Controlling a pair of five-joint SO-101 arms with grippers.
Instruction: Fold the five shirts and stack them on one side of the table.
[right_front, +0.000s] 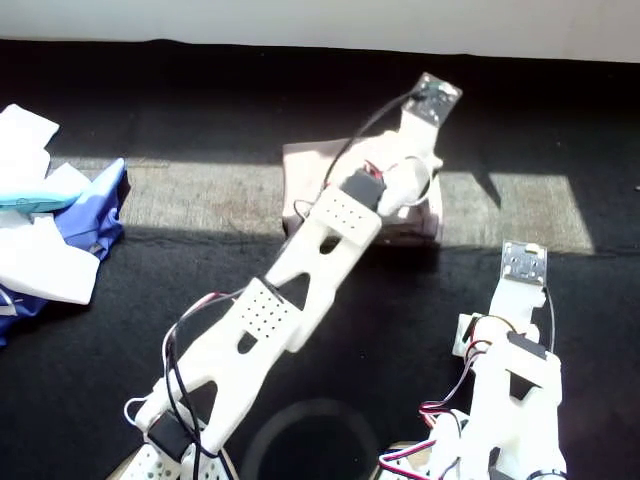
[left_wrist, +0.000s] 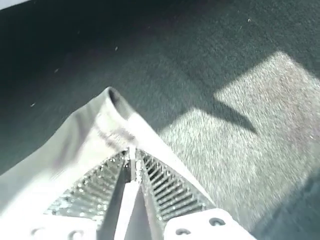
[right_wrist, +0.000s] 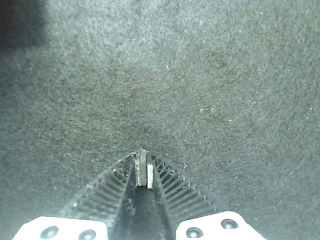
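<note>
- The left gripper is seen pressed shut upon a pale folded shirt at the middle of the black-covered table; whether cloth is pinched cannot be told.
- The right gripper is held clenched over bare covering.
- A heap of white and blue shirts is found at one table edge, well apart.

No text, label, number or sign can be read anywhere
</note>
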